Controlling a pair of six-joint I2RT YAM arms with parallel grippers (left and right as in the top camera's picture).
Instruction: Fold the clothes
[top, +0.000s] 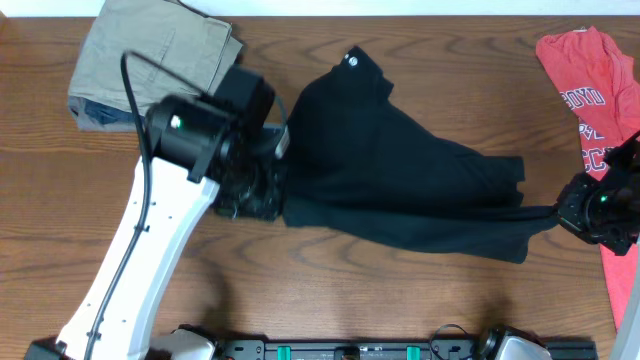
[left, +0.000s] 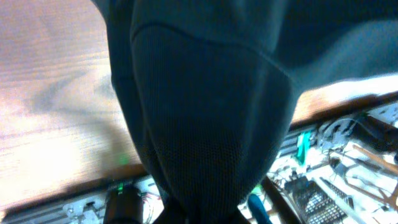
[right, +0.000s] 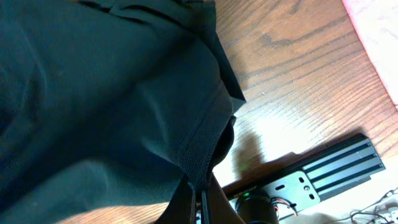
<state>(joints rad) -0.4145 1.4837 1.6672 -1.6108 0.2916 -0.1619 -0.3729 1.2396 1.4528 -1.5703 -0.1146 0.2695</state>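
Observation:
The black shirt (top: 380, 160) lies stretched across the middle of the wooden table, its collar end with a small white mark toward the back. My left gripper (top: 262, 200) is shut on the shirt's left edge; in the left wrist view the black mesh fabric (left: 205, 124) hangs from the jaws (left: 202, 218) and covers the middle of the frame. My right gripper (top: 562, 212) is shut on a pulled-out corner at the shirt's right end; in the right wrist view the fabric (right: 124, 106) runs into the closed fingers (right: 200, 202), lifted off the table.
Folded khaki trousers (top: 150, 55) lie at the back left, right behind my left arm. A red T-shirt with white lettering (top: 600, 100) lies along the right edge, next to my right gripper. The black mounting rail (top: 400, 350) runs along the front edge.

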